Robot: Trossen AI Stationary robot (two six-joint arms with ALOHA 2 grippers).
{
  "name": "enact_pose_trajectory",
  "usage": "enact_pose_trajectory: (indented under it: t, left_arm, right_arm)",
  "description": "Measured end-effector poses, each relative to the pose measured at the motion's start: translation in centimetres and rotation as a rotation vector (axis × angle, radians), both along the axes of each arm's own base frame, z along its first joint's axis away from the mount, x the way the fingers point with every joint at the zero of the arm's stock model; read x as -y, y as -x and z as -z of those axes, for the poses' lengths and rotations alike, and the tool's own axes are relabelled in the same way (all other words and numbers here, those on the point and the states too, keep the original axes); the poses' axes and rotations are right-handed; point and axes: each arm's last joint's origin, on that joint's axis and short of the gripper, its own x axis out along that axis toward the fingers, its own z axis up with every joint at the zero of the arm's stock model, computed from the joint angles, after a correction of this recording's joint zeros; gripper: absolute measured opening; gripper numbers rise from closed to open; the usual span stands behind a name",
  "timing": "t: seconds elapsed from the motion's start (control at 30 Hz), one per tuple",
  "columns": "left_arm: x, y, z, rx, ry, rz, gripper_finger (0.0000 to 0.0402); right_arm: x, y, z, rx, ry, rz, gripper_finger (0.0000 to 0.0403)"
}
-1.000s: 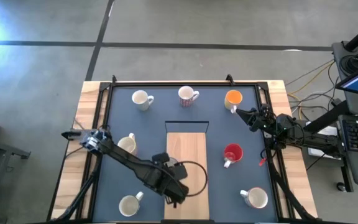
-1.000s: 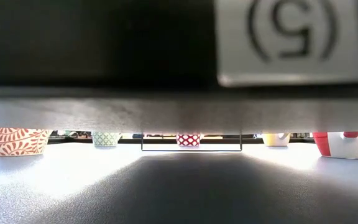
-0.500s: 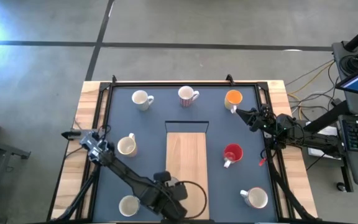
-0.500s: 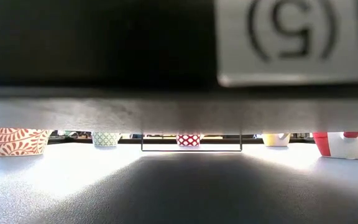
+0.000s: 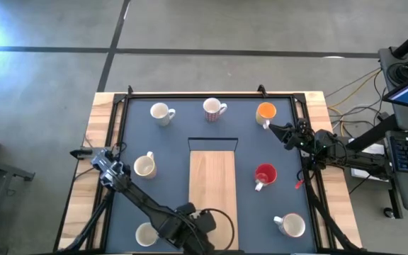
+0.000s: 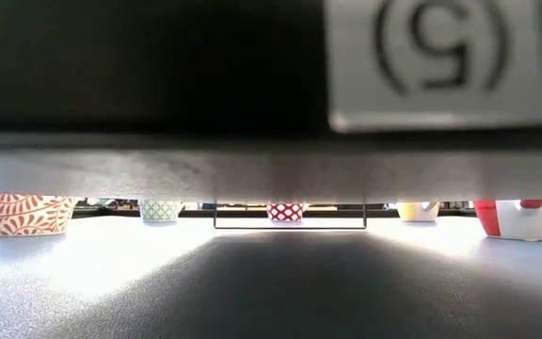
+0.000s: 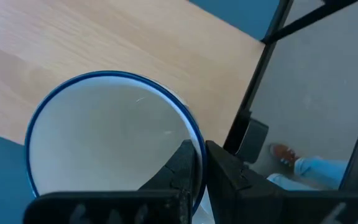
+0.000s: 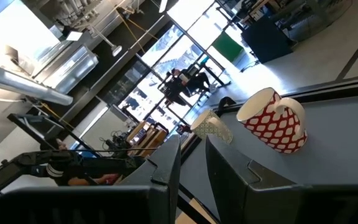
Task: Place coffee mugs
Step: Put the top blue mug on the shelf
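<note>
On the dark mat (image 5: 168, 152) the left gripper (image 7: 199, 171) pinches a blue-rimmed mug (image 7: 107, 140) by its thin wall, rigid, glossy ceramic likely slippery and breakable, while the right gripper (image 8: 188, 163) waits part-open.

We see grey concrete floor (image 5: 190, 28) around the table, and bright tall windows (image 8: 185, 53) far off.

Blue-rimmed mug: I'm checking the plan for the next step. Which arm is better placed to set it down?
Left. The left claw is shut on the blue-rimmed mug by its rim, over the wooden board. The right claw waits by the orange mug at the table's right edge.
</note>
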Motion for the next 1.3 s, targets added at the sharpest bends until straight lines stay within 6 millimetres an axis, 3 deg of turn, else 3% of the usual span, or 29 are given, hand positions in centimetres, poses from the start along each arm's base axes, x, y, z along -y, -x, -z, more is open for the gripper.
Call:
enact_pose_trajectory:
  t: [0.77, 1.07, 1.3]
  left_arm:
    - [0.1, 0.9, -0.2, -0.088, 0.031, 0.016, 0.0014]
    - [0.3, 0.8, -0.1, -0.089, 0.065, 0.010, 0.0039]
    - [0.4, 0.6, -0.2, -0.073, 0.081, -0.007, 0.0086]
  right_arm:
    - [0.0, 0.0, 0.0, -0.001, 0.000, 0.000, 0.0066]
    - [0.0, 0.0, 0.0, -0.001, 0.000, 0.000, 0.0066]
    - [0.0, 0.0, 0.0, -0.001, 0.000, 0.000, 0.0066]
